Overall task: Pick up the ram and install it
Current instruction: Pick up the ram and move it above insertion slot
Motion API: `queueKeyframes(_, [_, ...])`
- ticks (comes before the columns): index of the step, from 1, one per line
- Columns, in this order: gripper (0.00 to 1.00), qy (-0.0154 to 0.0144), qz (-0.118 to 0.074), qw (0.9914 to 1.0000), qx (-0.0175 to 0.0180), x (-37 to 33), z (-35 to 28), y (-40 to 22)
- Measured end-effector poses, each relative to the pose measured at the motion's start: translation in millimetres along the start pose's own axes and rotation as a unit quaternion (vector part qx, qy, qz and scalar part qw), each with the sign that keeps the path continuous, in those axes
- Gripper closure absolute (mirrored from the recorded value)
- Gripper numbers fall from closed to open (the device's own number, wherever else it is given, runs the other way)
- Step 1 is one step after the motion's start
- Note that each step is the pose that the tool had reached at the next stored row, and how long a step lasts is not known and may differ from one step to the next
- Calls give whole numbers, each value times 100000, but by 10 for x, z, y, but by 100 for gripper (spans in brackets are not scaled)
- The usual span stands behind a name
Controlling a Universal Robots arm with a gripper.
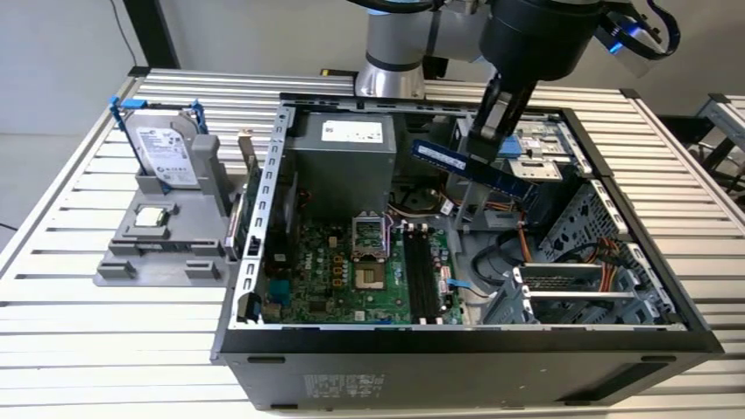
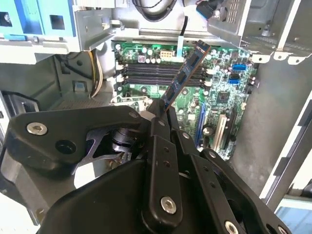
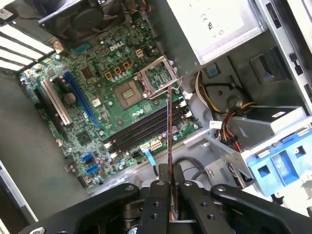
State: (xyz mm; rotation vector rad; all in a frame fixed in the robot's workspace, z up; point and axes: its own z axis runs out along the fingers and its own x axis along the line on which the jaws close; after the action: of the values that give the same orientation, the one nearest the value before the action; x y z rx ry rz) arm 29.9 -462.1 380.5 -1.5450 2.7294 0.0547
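The ram is a long thin dark strip with a white label, held tilted in the air over the open computer case. My gripper is shut on it from above, near its middle. In the second wrist view the ram sticks out from between the black fingers and crosses over the green motherboard. The first wrist view catches the ram edge-on above the black memory slots, clear of them. The same slots lie well below the ram in the exterior view.
A silver hard drive and a small square processor sit on a grey holder on the exterior view's left. Inside the case are the power supply, the open processor socket, cables and a metal drive cage.
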Motion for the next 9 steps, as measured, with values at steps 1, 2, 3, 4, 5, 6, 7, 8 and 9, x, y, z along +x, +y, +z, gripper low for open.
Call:
queueKeyframes(1, [100, -9, 435, 99999, 9, 0, 0, 0])
queueKeyframes(2, [100, -22, 862, 99996, 19, 0, 0, 0])
queueKeyframes(3, [100, -35, 1300, 99992, 28, 0, 0, 0])
queueKeyframes(4, [100, -47, 1710, 99985, 37, 0, 0, 0])
queueKeyframes(5, [100, -58, 2075, 99978, 44, 0, 0, 0])
queueKeyframes(6, [100, -70, 2404, 99971, 51, 0, 0, 0])
queueKeyframes(7, [100, -79, 2717, 99963, 57, 0, 0, 0])
queueKeyframes(8, [100, -86, 2989, 99955, 62, 0, 0, 0])
queueKeyframes(9, [100, -96, 3250, 99947, 66, 0, 1, 0])
